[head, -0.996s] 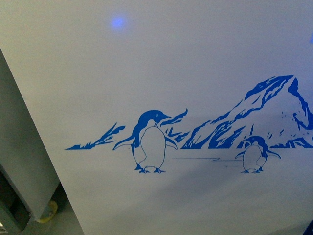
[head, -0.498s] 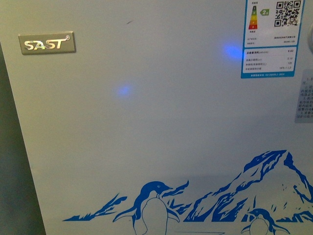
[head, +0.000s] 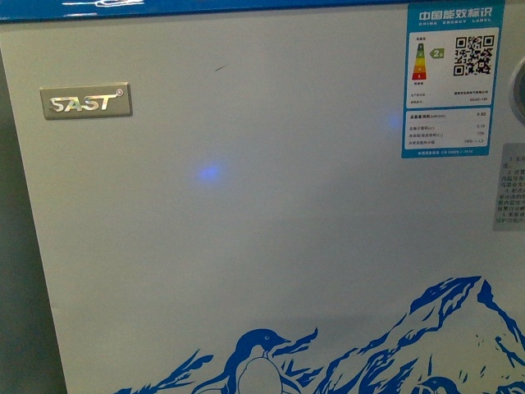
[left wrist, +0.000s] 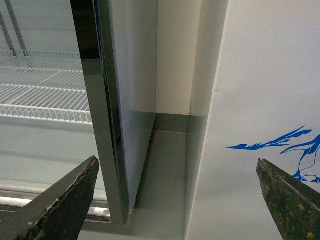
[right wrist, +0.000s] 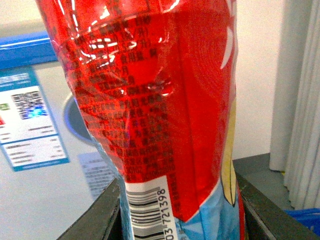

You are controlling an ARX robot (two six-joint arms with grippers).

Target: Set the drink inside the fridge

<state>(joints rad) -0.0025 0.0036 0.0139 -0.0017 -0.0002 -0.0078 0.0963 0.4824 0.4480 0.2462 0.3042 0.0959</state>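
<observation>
Noted: red drink bottle (right wrist: 150, 100) clamped in right tool (right wrist: 182, 215), near front wall of chest freezer (head: 246, 213); left tool (left wrist: 177, 172) spread, empty; advisable: raise bottle clear above blue top rim (head: 205, 6) before reaching inward.

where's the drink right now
In the right wrist view, the drink is clamped in the right tool, close to the front of the fridge, near its energy label.

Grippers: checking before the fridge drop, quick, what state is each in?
Left gripper: open, empty.
Right gripper: shut on the drink.
</observation>
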